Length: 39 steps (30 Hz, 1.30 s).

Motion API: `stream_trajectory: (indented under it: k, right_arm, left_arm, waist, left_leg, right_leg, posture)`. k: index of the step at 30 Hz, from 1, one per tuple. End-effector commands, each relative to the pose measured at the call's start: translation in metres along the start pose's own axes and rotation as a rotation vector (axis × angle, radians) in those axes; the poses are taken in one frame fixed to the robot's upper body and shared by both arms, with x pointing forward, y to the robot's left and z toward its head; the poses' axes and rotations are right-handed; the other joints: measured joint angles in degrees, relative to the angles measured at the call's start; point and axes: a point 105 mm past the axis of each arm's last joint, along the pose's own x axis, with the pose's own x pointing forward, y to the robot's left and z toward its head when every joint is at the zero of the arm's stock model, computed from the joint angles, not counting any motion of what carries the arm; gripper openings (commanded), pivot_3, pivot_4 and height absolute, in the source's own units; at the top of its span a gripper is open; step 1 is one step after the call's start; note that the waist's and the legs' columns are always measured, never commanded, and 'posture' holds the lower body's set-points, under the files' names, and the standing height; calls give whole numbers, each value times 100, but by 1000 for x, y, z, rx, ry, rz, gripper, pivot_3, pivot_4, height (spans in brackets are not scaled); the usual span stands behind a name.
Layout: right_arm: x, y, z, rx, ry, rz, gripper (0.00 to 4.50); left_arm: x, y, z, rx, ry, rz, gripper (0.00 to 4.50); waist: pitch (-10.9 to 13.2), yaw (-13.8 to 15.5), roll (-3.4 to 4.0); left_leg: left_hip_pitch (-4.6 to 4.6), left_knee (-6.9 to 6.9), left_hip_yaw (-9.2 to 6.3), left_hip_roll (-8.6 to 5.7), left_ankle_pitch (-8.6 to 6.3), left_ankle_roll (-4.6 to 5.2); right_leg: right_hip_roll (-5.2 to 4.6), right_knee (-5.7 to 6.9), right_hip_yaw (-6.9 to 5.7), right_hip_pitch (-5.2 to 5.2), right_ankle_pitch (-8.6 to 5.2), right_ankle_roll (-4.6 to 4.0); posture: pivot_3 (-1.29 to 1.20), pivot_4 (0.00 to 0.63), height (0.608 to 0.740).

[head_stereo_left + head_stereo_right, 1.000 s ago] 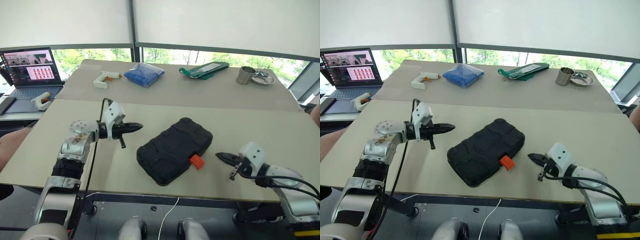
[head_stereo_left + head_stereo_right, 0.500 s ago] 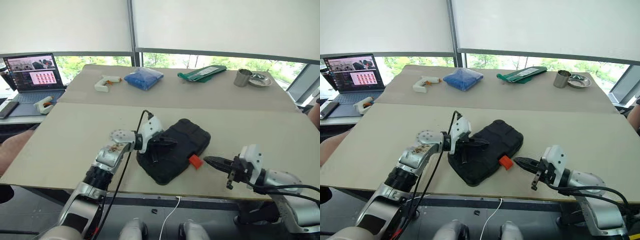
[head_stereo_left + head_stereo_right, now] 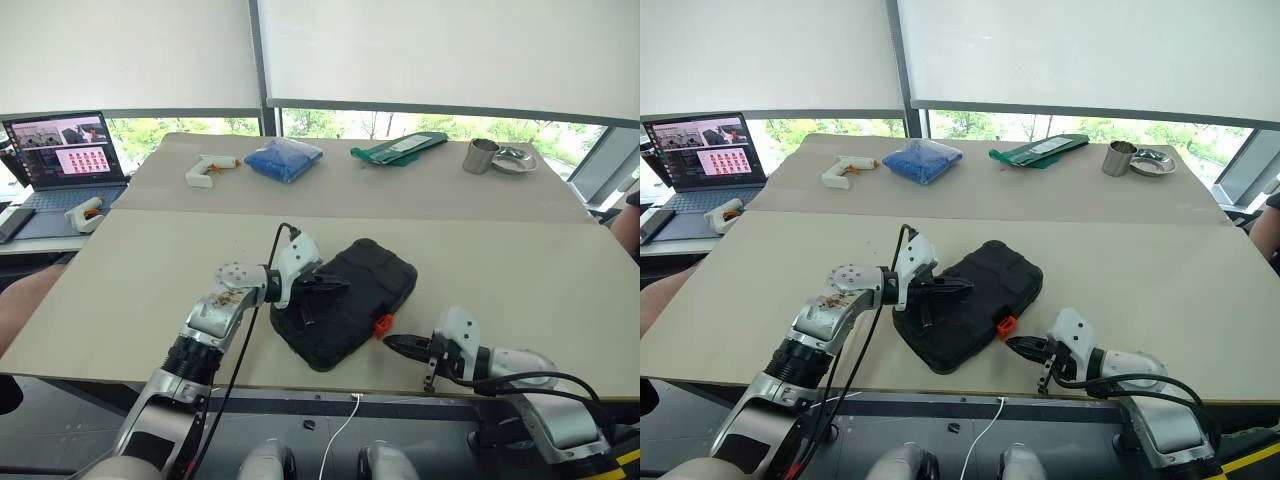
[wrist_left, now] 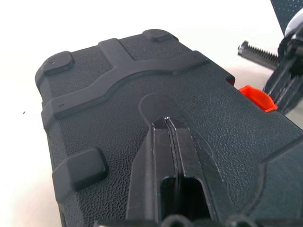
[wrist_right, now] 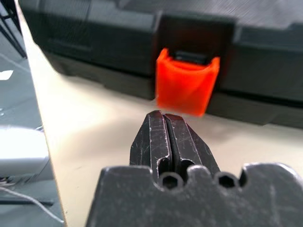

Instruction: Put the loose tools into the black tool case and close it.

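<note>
The black tool case [image 3: 347, 301] lies closed on the tabletop [image 3: 500, 260]; left hand [image 3: 335, 287], fingers pressed together and empty, rests on its lid, right hand [image 3: 392, 343], likewise closed and empty, points at the orange latch [image 5: 187, 80]

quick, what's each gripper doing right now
Left gripper: shut, empty, over the case lid.
Right gripper: shut, empty, pointing at the latch.

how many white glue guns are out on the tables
2. One glue gun lies on the far table, left of the blue bag. The other glue gun sits on the side desk by the laptop.
</note>
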Motion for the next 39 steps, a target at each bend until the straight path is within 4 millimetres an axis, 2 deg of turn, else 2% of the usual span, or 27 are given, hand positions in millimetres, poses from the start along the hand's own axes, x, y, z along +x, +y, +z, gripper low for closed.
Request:
stream_trajectory:
  k: [1,5,9,15,21,26,39]
  right_arm:
    - [7,-1,5,-8,-26,-18,33]
    - [18,-3,14,-32,-67,-21,33]
    - [21,-4,19,-53,-75,-17,33]
    - [15,-14,42,-149,-91,-31,33]
    - [5,-4,49,-161,-45,56,33]
    - [1,-11,59,-164,-85,17,33]
    - [6,-16,34,-121,33,12,33]
  left_arm:
    - [-2,-6,-33,-105,87,-1,0]
    - [-3,-7,-34,-112,92,-5,0]
    - [-2,-8,-35,-115,96,-6,0]
    - [0,-12,-39,-124,103,-20,0]
    - [1,-14,-40,-127,103,-29,0]
    - [2,-14,-40,-128,103,-29,0]
    - [0,-14,-41,-132,109,-35,0]
  waist:
    - [-2,-9,-1]
    - [-4,-30,1]
    - [-4,-36,1]
    - [-4,-56,1]
    - [-4,-55,1]
    - [-4,-49,1]
    - [-7,-53,-1]
  left_leg:
    - [0,-1,0,1,0,0]
    - [1,-4,0,3,0,0]
    - [1,-5,0,2,0,0]
    - [1,-5,2,3,0,-1]
    - [1,-8,2,2,-1,-1]
    - [1,-10,2,3,-1,-1]
    - [4,-10,2,4,-1,-2]
  right_leg:
    - [0,0,0,-1,0,0]
    - [1,0,0,-2,-1,-2]
    - [0,0,1,-2,-1,-2]
    - [0,0,1,-3,-1,-2]
    - [-1,-1,3,-6,-2,-3]
    - [0,-3,2,-5,-2,-2]
    - [-2,-6,2,-4,-3,-3]
  posture:
    - [0,150,739]
    - [0,150,739]
    - [0,150,739]
    - [0,150,739]
    - [0,150,739]
    - [0,150,739]
    - [0,150,739]
